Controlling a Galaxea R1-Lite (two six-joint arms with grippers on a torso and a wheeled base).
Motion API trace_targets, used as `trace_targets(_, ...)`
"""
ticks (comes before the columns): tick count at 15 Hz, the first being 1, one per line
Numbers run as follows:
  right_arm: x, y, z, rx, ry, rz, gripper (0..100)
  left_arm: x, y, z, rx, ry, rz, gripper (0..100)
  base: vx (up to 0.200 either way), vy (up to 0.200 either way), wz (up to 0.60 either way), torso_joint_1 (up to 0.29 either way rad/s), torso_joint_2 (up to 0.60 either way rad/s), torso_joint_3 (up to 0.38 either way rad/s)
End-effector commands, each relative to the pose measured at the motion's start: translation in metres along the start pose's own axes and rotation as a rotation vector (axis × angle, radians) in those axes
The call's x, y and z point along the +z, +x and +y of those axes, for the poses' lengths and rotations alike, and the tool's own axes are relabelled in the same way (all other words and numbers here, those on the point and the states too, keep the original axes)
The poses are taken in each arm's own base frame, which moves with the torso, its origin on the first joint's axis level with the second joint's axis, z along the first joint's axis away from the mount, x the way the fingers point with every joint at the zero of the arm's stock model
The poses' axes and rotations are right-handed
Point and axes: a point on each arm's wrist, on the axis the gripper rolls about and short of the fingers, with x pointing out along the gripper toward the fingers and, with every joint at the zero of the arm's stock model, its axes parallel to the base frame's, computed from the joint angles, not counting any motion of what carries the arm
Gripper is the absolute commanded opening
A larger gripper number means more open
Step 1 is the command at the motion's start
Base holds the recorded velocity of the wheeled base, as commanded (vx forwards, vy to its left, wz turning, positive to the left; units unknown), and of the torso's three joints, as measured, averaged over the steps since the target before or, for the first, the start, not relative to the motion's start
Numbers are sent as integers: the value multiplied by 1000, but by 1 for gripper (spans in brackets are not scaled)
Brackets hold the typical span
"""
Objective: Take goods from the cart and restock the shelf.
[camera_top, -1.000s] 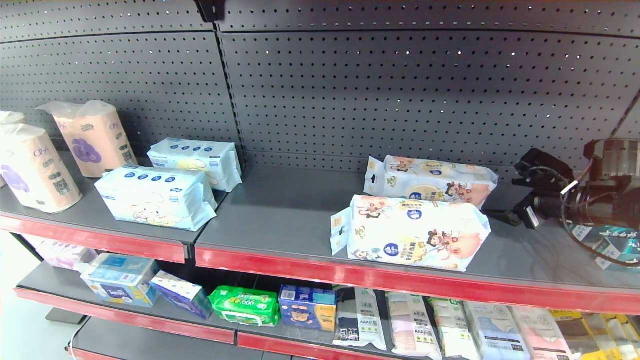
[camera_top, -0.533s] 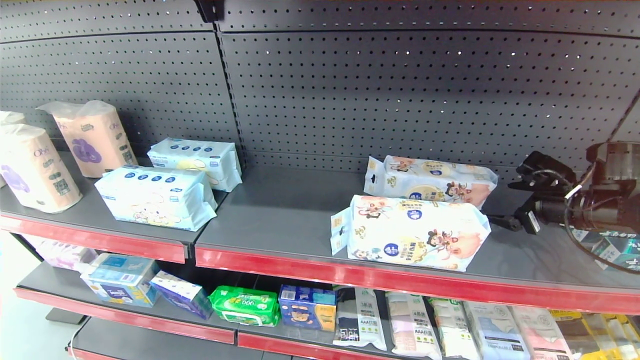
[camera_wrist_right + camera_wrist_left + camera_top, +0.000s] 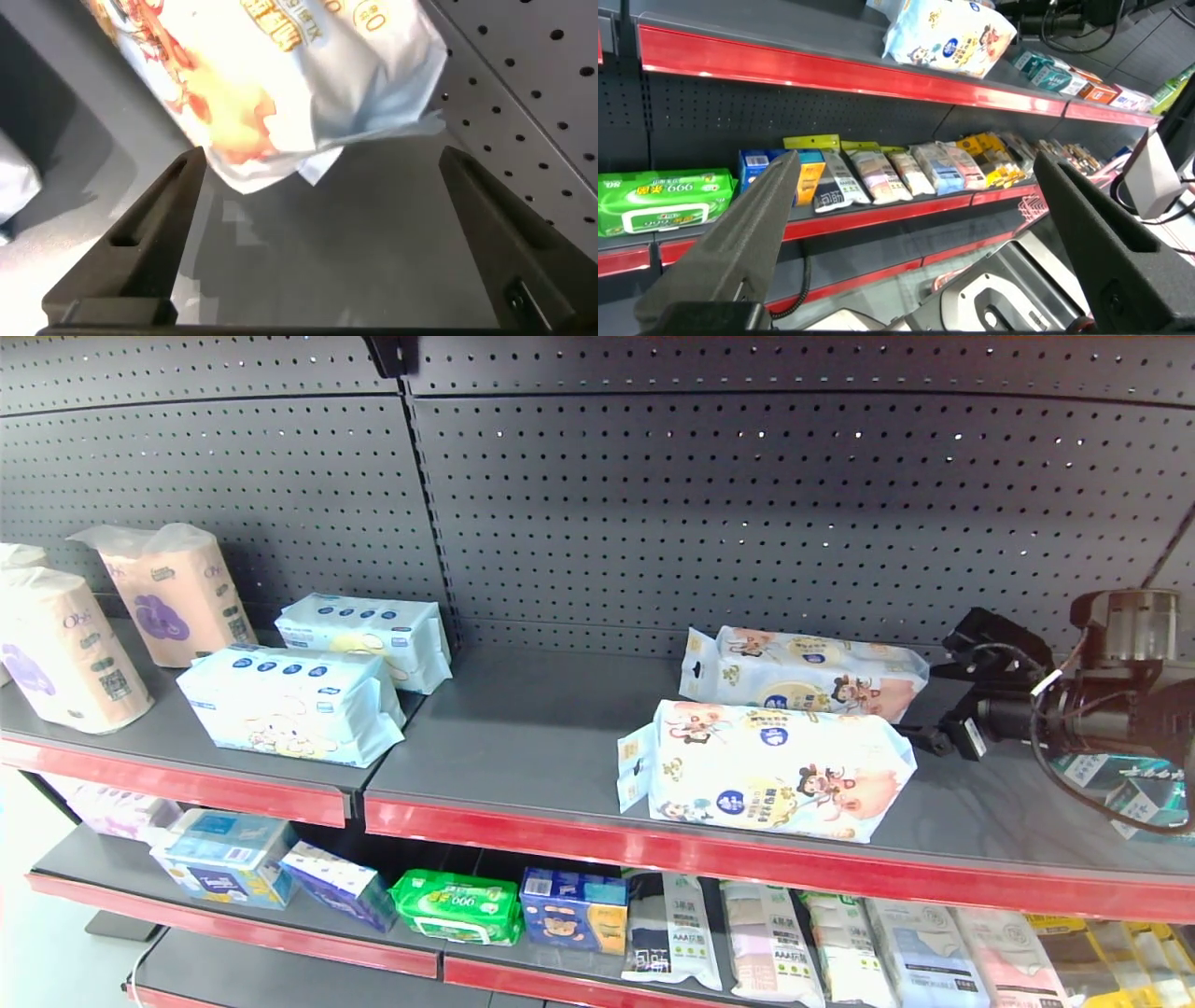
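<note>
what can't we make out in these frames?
Head view: teal packs largely behind the right arm, cut by the right edge.
Right wrist view: rear cartoon tissue pack cut by the top edge; contact with the right hand unclear.
Left wrist view: lower-shelf packs partly behind the left hand; print too small.

My head camera looks forward and down at the shelf (image 3: 523, 747). My left wrist camera views it from lower, farther back. My right wrist camera sits close over the rear cartoon-printed pack (image 3: 299, 75), shared with the head view.
</note>
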Motion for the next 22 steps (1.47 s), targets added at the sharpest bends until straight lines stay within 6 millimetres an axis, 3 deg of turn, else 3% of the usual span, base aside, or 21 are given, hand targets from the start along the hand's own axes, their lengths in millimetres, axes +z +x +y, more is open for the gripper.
trace_targets(1,1,6,-4,-7,-3,0,100,0,0,0,1,0,1,100,0,0,0,0,0,0)
trace_targets(9,-2,6,-2,-3,-1,9,100,0,0,0,1,-2,1,100,0,0,0,0,0,0)
trace_targets(12,-18,-10,-19,-69,28,46,100,0,0,0,0,-3,3,100,0,0,0,0,0,0)
trace_targets(16,-30,-14,-30,-131,54,96,100,0,0,0,-1,-13,2,100,0,0,0,0,0,0)
trace_targets(22,-19,-7,-32,-141,74,71,100,0,0,0,-1,-13,2,100,0,0,0,0,0,0)
